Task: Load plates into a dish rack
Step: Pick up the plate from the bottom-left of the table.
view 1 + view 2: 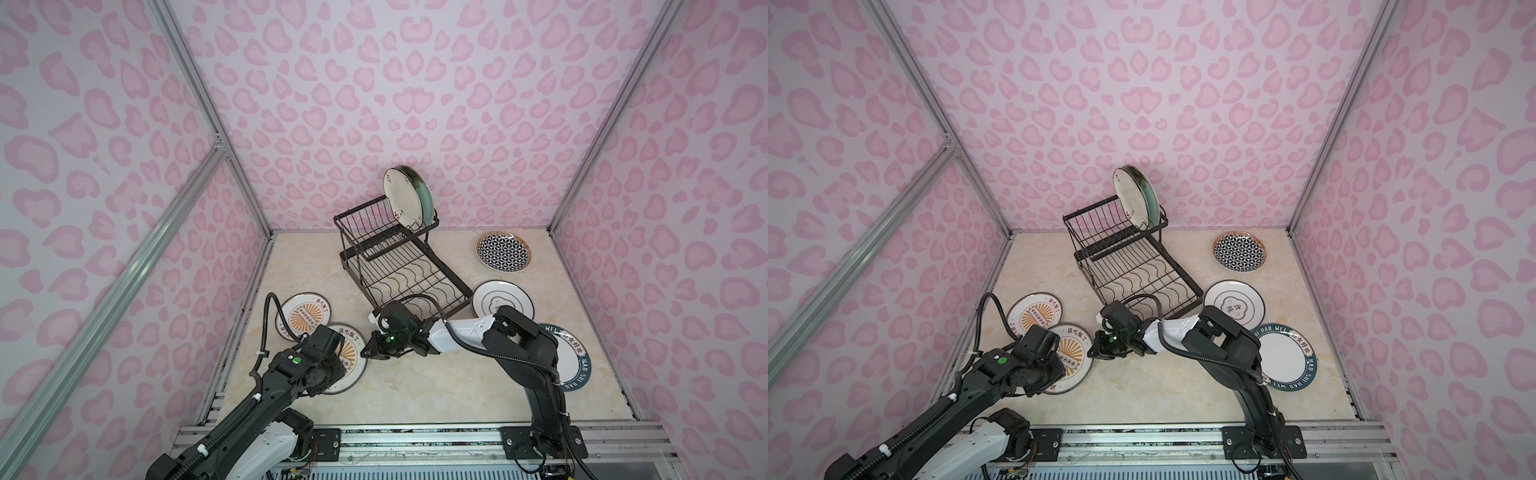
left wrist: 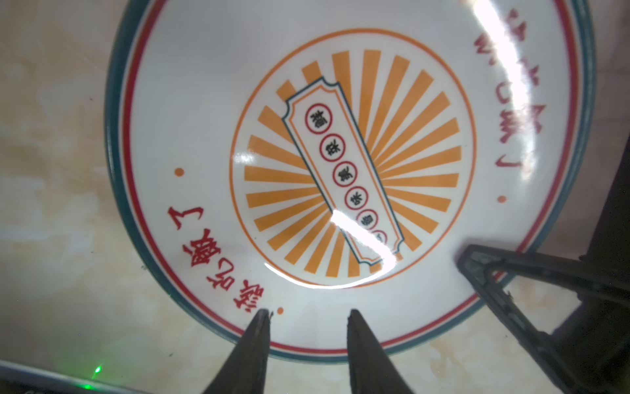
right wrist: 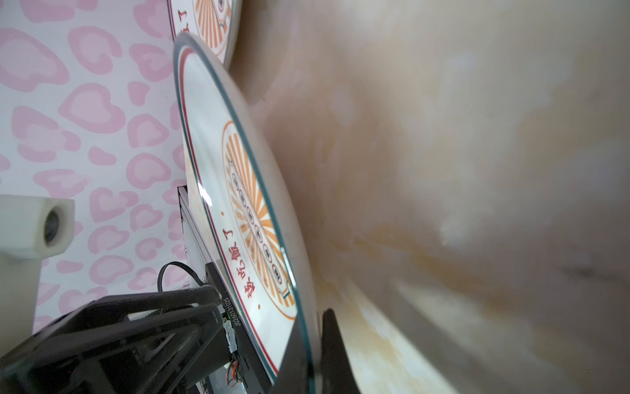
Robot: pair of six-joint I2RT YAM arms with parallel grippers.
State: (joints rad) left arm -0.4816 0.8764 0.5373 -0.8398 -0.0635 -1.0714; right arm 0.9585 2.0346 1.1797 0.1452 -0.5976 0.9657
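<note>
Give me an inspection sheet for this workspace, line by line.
Surface: beige marbled tabletop.
Job's things: dish rack; cream plate and teal plate upright in its upper basket; on the table: geometric plate, cloud plate, lettered plate, far sunburst plate, near sunburst plate.
Clutter: nothing seen.
Grippers: right gripper shut on the near sunburst plate's rim; left gripper open above that plate.
Cables: left arm's hose loops upward; right arm's hose arches over the rack's near corner.
Surroundings: pink heart-print walls, aluminium frame.
</note>
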